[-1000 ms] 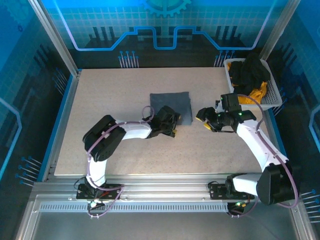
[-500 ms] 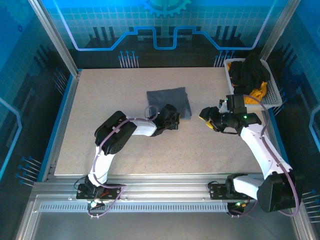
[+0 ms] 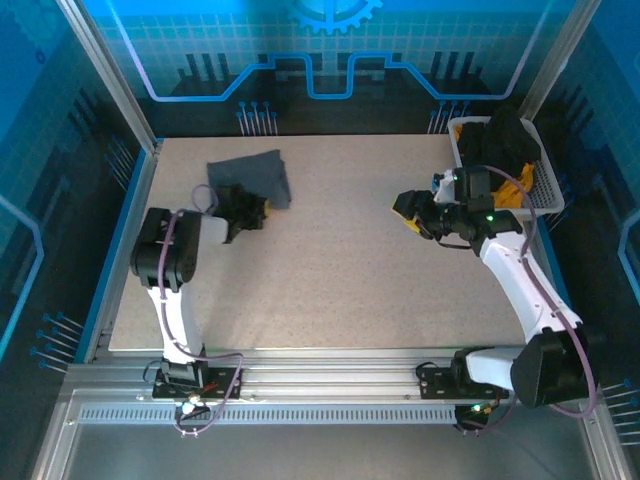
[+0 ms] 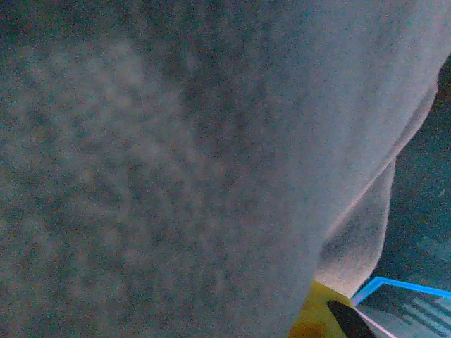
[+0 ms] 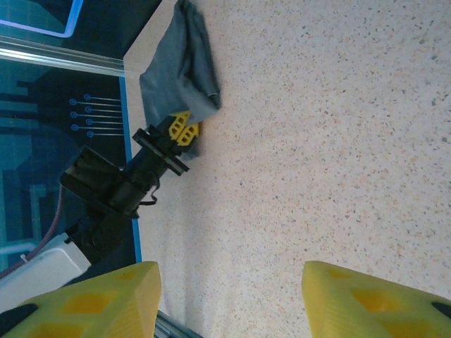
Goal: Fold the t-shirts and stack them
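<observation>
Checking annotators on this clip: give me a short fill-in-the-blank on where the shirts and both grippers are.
The left gripper is shut on the grey t-shirt near the table's far ___ corner.
The right gripper holds nothing; its jaws stand ___.
The black t-shirt and the orange-yellow t-shirt lie in the white ___.
Missing: left; open; basket.

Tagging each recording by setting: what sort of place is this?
Probably a lab robot cell, not a home: a speckled table fenced by aluminium framing and blue-lit panels, a grey t-shirt on it, more t-shirts in a white basket.
</observation>
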`<state>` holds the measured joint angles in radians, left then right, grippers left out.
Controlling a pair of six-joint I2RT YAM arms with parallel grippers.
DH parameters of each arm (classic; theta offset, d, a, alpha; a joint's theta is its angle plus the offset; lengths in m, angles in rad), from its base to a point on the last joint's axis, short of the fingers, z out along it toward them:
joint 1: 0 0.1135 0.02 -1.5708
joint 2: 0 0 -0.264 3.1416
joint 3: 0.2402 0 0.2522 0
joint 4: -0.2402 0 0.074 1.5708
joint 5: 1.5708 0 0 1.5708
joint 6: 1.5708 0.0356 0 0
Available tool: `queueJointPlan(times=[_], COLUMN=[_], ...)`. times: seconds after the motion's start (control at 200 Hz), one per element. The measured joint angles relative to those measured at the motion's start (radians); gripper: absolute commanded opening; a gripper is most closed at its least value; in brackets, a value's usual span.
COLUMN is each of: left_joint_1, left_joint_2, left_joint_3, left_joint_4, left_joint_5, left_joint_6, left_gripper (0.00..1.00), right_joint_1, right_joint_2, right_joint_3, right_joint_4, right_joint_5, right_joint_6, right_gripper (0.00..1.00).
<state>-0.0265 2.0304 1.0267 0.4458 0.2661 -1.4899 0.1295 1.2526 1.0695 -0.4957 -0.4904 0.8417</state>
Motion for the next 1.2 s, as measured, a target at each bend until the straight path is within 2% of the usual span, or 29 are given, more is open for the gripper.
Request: queueJointPlan(times=[0.165, 0.37, 0.65, 0.935, 0.96, 1.055, 1.085, 1.095, 1.125, 1.165, 1.2], left_joint_1=[0.185, 0.314, 0.354, 0.360, 0.361, 0.361, 0.361, 0.361, 0.362, 0.360, 0.357], left_joint_2=[0.056, 0.135, 0.262, 0.275, 0.275, 0.274, 0.271, 0.269, 0.256, 0.225, 0.189], left_joint_3=[0.195, 0.377, 0.599, 0.642, 0.642, 0.637, 0.629, 0.626, 0.611, 0.588, 0.559], left_joint_4=[-0.231, -0.433, -0.618, -0.688, -0.688, -0.687, -0.685, -0.685, -0.667, -0.663, -0.667], left_joint_5=[0.153, 0.226, 0.263, 0.262, 0.263, 0.262, 0.258, 0.257, 0.263, 0.251, 0.243], left_joint_6=[0.274, 0.506, 0.673, 0.742, 0.742, 0.753, 0.753, 0.753, 0.755, 0.750, 0.743], left_gripper=[0.00, 0.00, 0.00, 0.00, 0.08, 0.60, 0.90, 0.97, 0.99, 0.99, 0.99], right_joint_1=[0.021, 0.036, 0.058, 0.079, 0.080, 0.081, 0.081, 0.081, 0.081, 0.081, 0.081], right_joint_2=[0.040, 0.063, 0.077, 0.078, 0.078, 0.084, 0.089, 0.090, 0.093, 0.094, 0.094], right_joint_3=[0.020, 0.036, 0.053, 0.072, 0.072, 0.079, 0.085, 0.088, 0.095, 0.103, 0.112], right_joint_4=[0.003, 0.004, 0.018, 0.072, 0.074, 0.077, 0.077, 0.079, 0.079, 0.078, 0.078], right_joint_5=[-0.009, -0.012, -0.016, -0.016, -0.016, -0.015, -0.016, -0.015, -0.014, -0.009, -0.002], right_joint_6=[-0.006, -0.006, -0.009, -0.005, -0.005, -0.005, -0.005, -0.005, -0.005, -0.002, -0.003], right_gripper=[0.56, 0.56, 0.56, 0.58, 0.58, 0.61, 0.64, 0.65, 0.68, 0.97, 1.00])
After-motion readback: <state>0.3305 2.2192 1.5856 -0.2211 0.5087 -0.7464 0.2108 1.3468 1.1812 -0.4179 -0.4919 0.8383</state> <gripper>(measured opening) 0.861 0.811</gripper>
